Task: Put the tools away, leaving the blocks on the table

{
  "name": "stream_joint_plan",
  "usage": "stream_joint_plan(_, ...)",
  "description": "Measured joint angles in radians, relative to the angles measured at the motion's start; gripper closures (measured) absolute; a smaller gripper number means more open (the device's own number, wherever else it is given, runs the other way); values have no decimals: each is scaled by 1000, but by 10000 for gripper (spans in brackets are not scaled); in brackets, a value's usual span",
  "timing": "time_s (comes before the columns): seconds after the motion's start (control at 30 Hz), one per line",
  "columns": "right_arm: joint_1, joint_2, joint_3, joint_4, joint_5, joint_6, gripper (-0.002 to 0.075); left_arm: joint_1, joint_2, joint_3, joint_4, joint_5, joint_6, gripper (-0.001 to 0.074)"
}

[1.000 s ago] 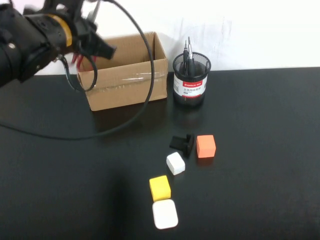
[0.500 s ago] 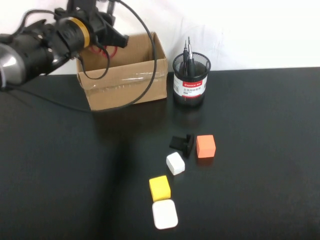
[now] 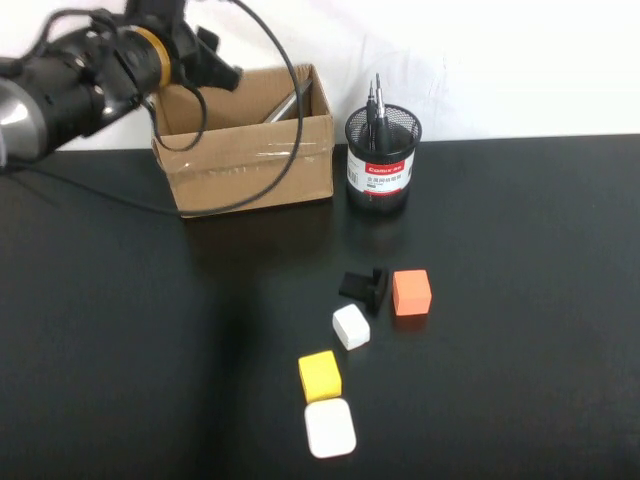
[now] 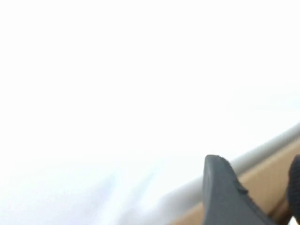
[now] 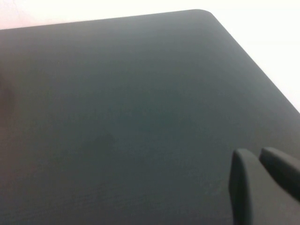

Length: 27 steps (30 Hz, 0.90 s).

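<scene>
Left hand [image 3: 222,72] up at the far left of the worktop [image 3: 520,300], poised over the open cardboard box [image 3: 245,160], near its back left corner. Its fingers [image 4: 225,197] stand parted with nothing between them: released. In the left wrist view one dark finger and the edge of the other frame a strip of brown cardboard.

Inside the box a slim grey metal piece [image 3: 283,108] leans against the far right inner wall; what tool it belongs to cannot be told from here.

Just right of the box stands a black mesh pen cup [image 3: 383,162] with a red-and-white label. Two long thin black drivers [image 3: 375,108] stand upright in it, tips above the rim.

Nearer on the worktop, a small black T-shaped block [image 3: 364,287] lies just left of the orange cube [image 3: 411,292], almost touching it. The small white cube [image 3: 351,326] sits just in front of the black block. Nearer still, the yellow cube [image 3: 319,376], with the flat white rounded square [image 3: 330,428] touching its near edge.

Right hand [image 5: 262,185] shows only in its own wrist view, fingers pressed together, clenched on nothing, low over bare black worktop near a rounded corner.
</scene>
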Motion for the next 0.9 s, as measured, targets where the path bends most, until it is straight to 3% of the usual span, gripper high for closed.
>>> stream_joint_plan(0.07, 0, 0, 0, 0, 0, 0, 734, -2, -41, -2, -9, 33, -2, 503)
stream_joint_plan(0.17, 0, 0, 0, 0, 0, 0, 734, -8, -121, -4, -23, 94, -5, 643)
stream_joint_plan(0.27, 0, 0, 0, 0, 0, 0, 734, -12, -219, -5, -72, 163, 4, 708)
stream_joint_plan(0.37, 0, 0, 0, 0, 0, 0, 734, -12, -335, 13, -166, 259, 99, 727)
stream_joint_plan(0.67, 0, 0, 0, 0, 0, 0, 734, -12, -666, 258, -573, 530, 732, 735)
stream_joint_plan(0.9, 0, 0, 0, 0, 0, 0, 734, -12, -897, 460, -1033, 750, 1091, 735)
